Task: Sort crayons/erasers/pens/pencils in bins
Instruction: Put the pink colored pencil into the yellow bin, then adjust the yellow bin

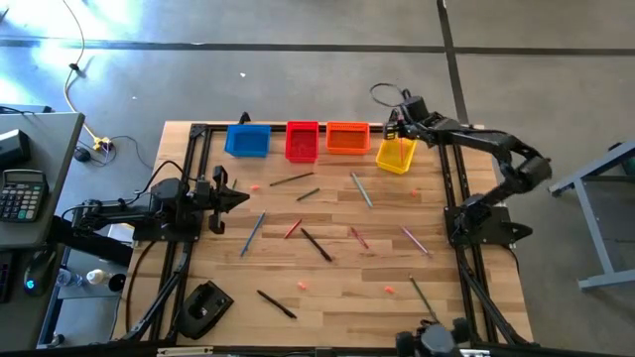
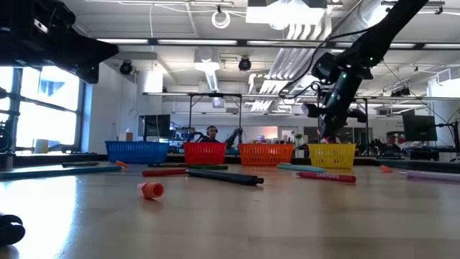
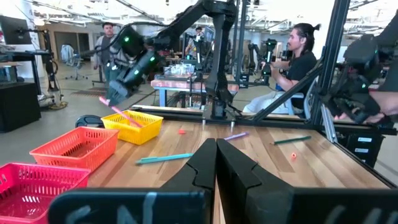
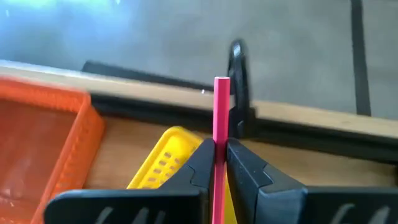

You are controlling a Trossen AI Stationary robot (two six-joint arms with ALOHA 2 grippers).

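Four bins stand in a row along the table's far edge: blue (image 1: 246,140), red (image 1: 302,141), orange (image 1: 347,138) and yellow (image 1: 396,155). My right gripper (image 1: 397,129) hangs above the yellow bin (image 3: 134,127), shut on a thin pink stick (image 3: 127,117). My left gripper (image 1: 233,195) waits shut and level at the table's left side, holding nothing. Erasers, small pink-red lumps (image 1: 302,285) (image 1: 390,290) (image 2: 151,189), lie on the wood among loose coloured sticks. My right gripper pinches the pink stick (image 4: 219,134) between its two fingers, partway along its length. One end (image 4: 221,84) juts out past the fingertips. The fingers slant downward toward the table's far edge. The stick is tilted and clear of the table, its lower end (image 3: 139,123) over the yellow bin.
Several pens, pencils and crayons lie scattered mid-table, among them a dark one (image 1: 316,244), a blue one (image 1: 253,233) and a grey-green one (image 1: 362,188). A black device (image 1: 203,307) sits at the near left corner. People sit and stand beyond the table (image 3: 298,56).
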